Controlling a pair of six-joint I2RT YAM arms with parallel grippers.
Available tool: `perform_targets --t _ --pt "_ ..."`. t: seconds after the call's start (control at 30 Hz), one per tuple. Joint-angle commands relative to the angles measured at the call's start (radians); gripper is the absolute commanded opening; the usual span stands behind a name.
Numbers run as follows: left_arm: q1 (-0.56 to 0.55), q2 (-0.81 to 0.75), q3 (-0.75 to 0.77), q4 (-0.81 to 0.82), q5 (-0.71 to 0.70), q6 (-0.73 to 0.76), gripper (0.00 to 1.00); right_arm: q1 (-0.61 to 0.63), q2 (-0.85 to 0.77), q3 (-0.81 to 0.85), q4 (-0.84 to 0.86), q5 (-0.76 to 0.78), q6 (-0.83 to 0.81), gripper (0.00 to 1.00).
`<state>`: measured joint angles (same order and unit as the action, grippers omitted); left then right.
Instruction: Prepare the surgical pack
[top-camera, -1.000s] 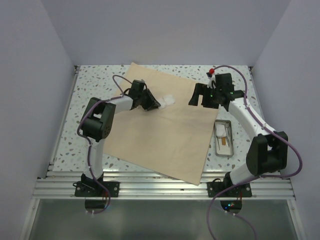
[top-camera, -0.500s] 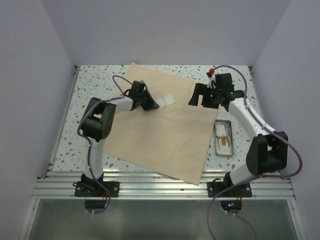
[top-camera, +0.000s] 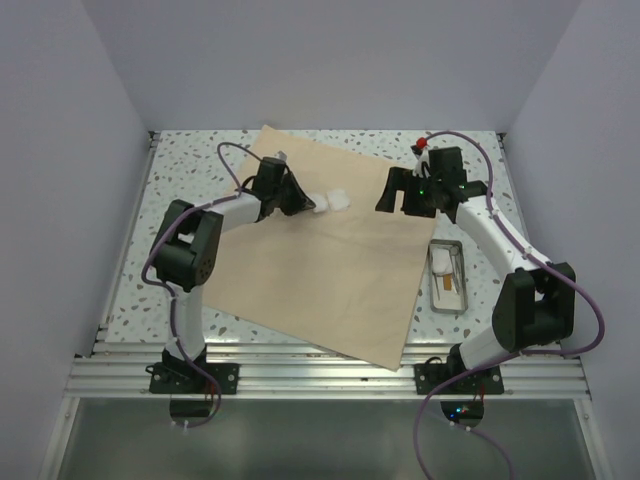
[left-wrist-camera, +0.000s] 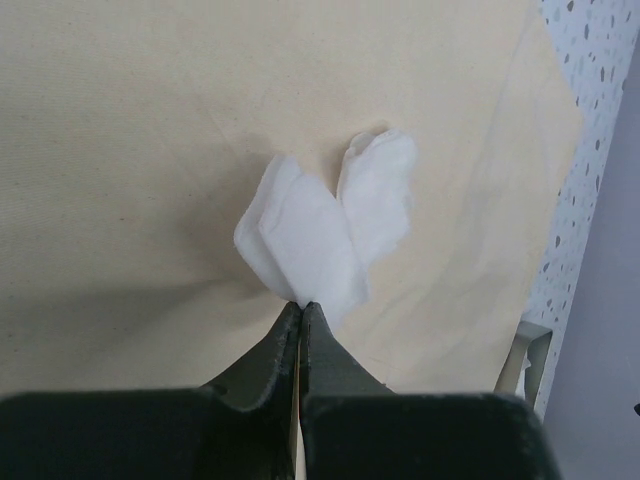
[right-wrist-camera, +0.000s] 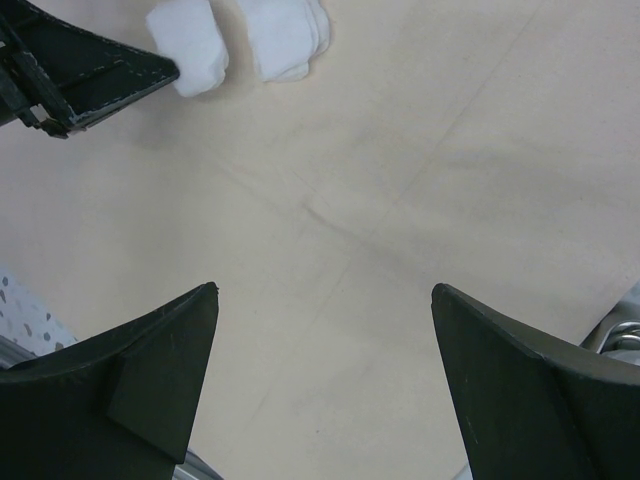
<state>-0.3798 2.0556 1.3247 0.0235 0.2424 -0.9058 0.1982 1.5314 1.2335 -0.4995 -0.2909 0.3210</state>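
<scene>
Where the surgical pack lies: the surgical pack (top-camera: 330, 270) is spread flat as a wide tan sheet on the speckled table (top-camera: 180, 170), set diamond-wise, with its near corner at 6 o'clock between the arm bases.
Left gripper: the left gripper (left-wrist-camera: 300, 312) is pinched closed on the near corner of a white gauze square (left-wrist-camera: 300, 245), over the 11 o'clock part of the sheet.
Second gauze: a second gauze square (left-wrist-camera: 380, 195) lies on the cloth at 1 o'clock of the first in the wrist view. They neither touch nor overlap.
Right gripper: the right gripper (right-wrist-camera: 325, 380) is spread wide and holds nothing, hovering above the sheet near its 2 o'clock edge.
Metal tray: the metal tray (top-camera: 433, 285) sits at 3 o'clock of the sheet, just off its edge, with small items inside.
Changed since a second ago: the left arm has stretched out, its elbow now lower and further left. Its gripper has drawn slightly toward 10 o'clock, so more of the pinched gauze shows.
Unchanged: the right arm, sheet and tray keep their places.
</scene>
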Motion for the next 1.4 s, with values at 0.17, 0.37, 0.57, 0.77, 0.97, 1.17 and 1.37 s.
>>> perform_targets --t 0.17,0.37,0.57,0.77,0.97,1.17,1.37 --pt "0.002 -0.035 0.053 0.065 0.015 0.027 0.00 0.007 -0.031 -0.002 0.030 -0.019 -0.011 0.92" --pt "-0.021 -0.002 0.125 0.064 0.041 0.057 0.00 0.007 -0.037 0.000 0.029 -0.007 -0.011 0.92" --pt "-0.045 0.084 0.229 0.032 0.093 0.084 0.00 0.006 -0.068 -0.006 0.036 0.029 -0.004 0.92" --pt "-0.071 0.159 0.314 -0.014 0.107 0.111 0.00 0.004 -0.083 -0.009 0.036 0.042 -0.010 0.92" --pt "-0.073 0.164 0.304 -0.022 0.098 0.128 0.00 0.004 -0.077 -0.011 0.038 0.036 -0.011 0.92" --pt "-0.071 0.208 0.335 -0.065 0.106 0.154 0.00 0.006 -0.076 -0.011 0.042 0.025 -0.008 0.92" --pt "-0.071 0.238 0.366 -0.092 0.098 0.166 0.00 0.006 -0.070 -0.016 0.042 0.027 -0.011 0.92"
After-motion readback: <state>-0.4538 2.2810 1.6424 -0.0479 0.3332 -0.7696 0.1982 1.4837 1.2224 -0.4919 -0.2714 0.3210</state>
